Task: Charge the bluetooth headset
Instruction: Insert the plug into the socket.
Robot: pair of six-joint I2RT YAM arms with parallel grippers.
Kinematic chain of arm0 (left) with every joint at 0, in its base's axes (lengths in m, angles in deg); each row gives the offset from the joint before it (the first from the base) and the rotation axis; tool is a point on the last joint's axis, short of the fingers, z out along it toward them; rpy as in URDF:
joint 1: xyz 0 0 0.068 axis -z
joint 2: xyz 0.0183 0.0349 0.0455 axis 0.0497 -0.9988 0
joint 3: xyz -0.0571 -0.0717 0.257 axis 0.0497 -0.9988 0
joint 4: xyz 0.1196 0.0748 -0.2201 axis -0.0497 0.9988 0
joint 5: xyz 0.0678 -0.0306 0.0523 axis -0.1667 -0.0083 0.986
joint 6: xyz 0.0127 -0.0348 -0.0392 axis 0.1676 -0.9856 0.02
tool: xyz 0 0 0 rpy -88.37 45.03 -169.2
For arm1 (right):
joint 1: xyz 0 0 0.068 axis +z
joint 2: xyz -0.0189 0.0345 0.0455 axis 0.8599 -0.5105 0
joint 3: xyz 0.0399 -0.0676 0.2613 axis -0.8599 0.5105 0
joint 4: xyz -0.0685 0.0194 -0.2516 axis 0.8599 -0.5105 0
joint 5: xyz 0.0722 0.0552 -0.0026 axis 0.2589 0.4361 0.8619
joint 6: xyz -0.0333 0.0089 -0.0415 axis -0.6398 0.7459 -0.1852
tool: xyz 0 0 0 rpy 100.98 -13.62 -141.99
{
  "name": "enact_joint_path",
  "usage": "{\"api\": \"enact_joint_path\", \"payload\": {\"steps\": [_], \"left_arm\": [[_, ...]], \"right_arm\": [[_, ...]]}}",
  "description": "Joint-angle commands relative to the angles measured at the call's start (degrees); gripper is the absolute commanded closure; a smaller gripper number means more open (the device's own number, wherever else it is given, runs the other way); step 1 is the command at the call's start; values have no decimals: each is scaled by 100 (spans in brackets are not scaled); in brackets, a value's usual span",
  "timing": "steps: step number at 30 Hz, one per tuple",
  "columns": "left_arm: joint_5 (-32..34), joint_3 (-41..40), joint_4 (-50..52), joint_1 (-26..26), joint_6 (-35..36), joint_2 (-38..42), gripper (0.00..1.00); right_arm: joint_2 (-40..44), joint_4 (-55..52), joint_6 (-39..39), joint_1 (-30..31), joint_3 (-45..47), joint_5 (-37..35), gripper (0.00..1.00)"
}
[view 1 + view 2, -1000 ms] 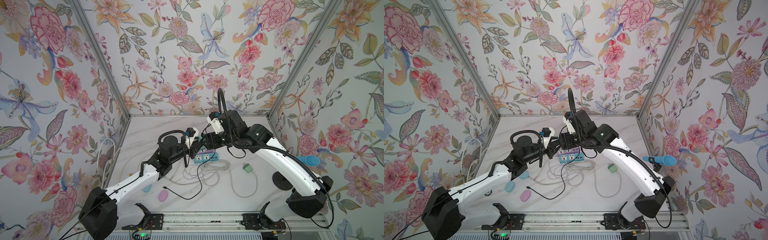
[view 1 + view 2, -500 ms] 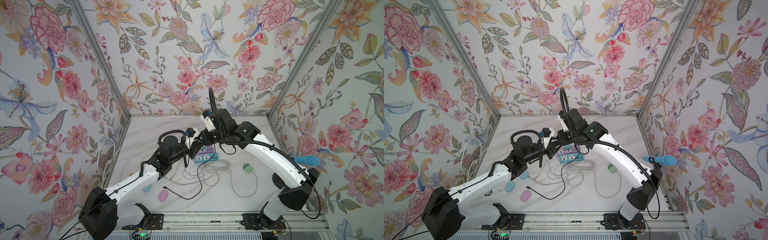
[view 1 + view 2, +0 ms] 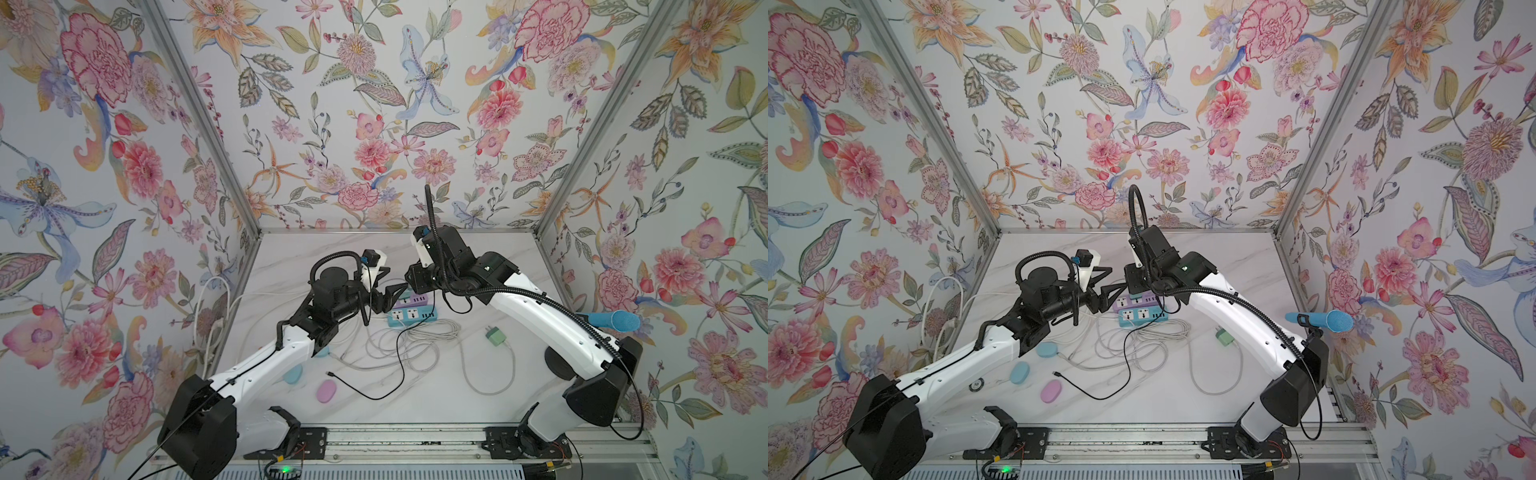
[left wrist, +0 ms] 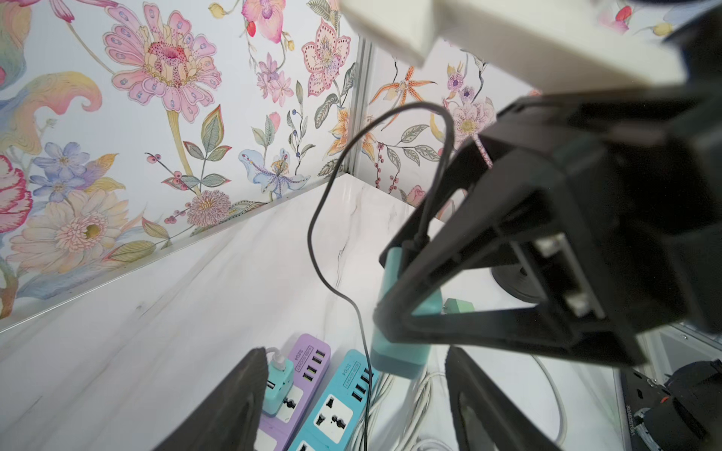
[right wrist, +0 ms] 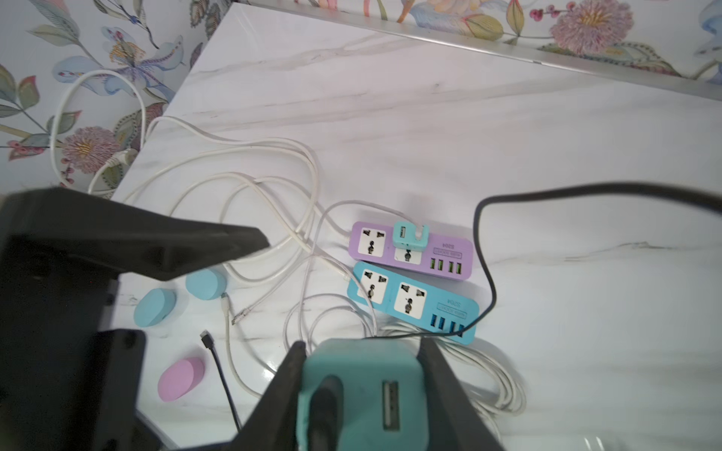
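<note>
Handoff looks done: our left gripper (image 4: 355, 351) now gapes empty, our right gripper (image 5: 361, 351) pinches the teal charger (image 5: 363, 390) above the power strips (image 5: 414, 302), headset cases (image 3: 326, 392) sit unplugged on the table beside our left arm, so we reckon plugging in comes next

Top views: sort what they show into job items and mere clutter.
Job: teal charger, gripped by right pincer; black cable; blue power strip; pink oval case, possibly the headset.
Lying about: purple power strip; green plug; blue microphone; white cables; blue oval cases.
</note>
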Motion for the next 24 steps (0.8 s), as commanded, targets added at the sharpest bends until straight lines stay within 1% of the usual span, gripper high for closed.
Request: {"api": "enact_joint_path", "payload": {"steps": [1,2,5,8,12,14,18,21,24], "left_arm": [[-13,-97,-397,-90,-410,217,20],[32,-151,-419,-106,-444,273,19],[195,-261,-372,-138,-483,422,18],[399,-303,-226,-151,-444,576,18],[699,-424,-128,-157,-440,766,18],[796,-490,-108,-155,-453,838,19],[968,-610,-56,-160,-498,948,19],[1025,-690,-46,-153,-542,1047,19],[1131,-721,52,-159,-549,1179,18]], "right_arm": [[329,417,428,-134,813,-280,100],[418,684,512,-157,1104,-272,100],[562,1343,744,-147,1817,-285,100],[558,1964,906,-94,2352,-356,100],[425,2750,1010,-39,2808,-441,100],[298,3085,1067,-29,2868,-441,100],[-68,3625,943,40,2778,-286,100],[-494,3538,917,58,2429,-279,100],[-769,3486,963,61,2331,-397,100]]}}
